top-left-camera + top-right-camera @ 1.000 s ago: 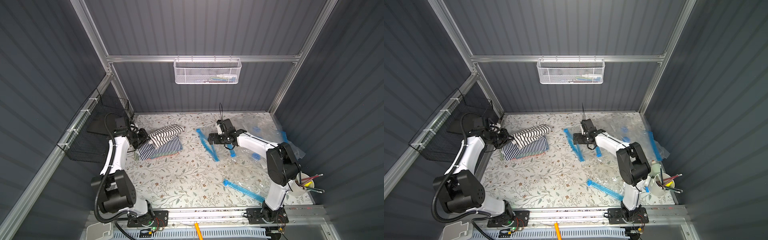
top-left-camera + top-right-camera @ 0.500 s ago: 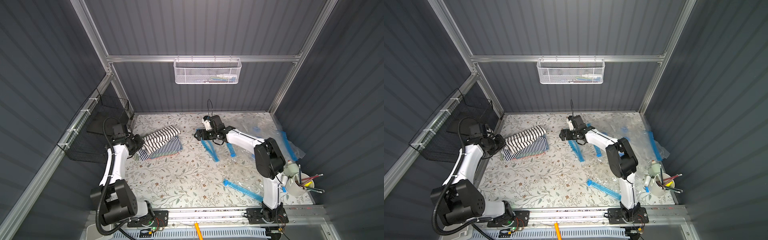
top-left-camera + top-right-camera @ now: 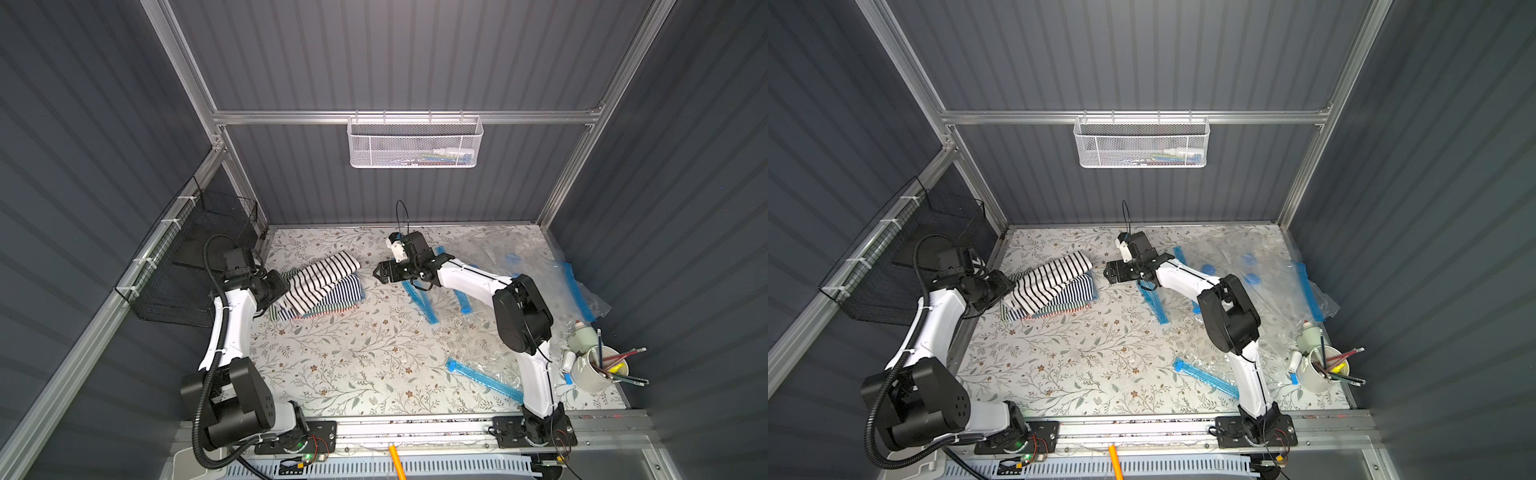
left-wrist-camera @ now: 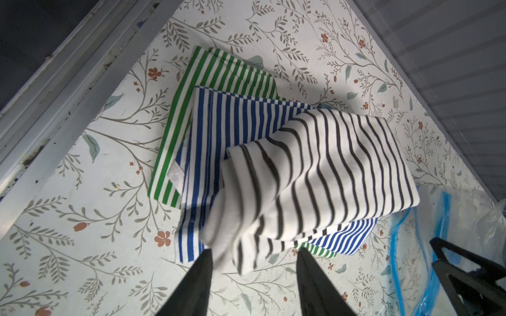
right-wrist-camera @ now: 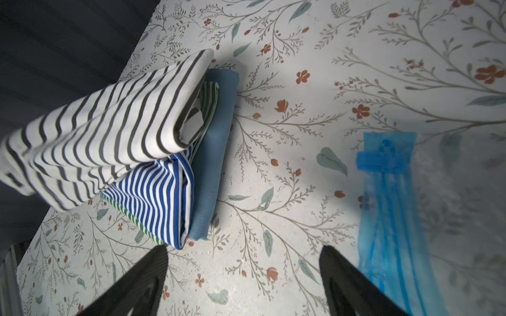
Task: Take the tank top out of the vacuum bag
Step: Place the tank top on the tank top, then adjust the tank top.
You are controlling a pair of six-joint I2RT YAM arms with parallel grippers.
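Tank top (image 4: 315, 175), black-striped: draped over folded stack (image 4: 219, 123), outside vacuum bag (image 5: 388, 205). Left fingers (image 4: 191, 287) apart, perhaps grazing its blurred hem; right fingers (image 5: 137, 281) apart, empty, above counter (image 5: 301, 136).

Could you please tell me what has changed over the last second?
The left gripper has opened and let go of the black-striped top, which rests on the pile; it was clamped on its end before. The right gripper, open and empty, has swung from over the bags toward the pile. The pile, bags and pencil cup stayed put.
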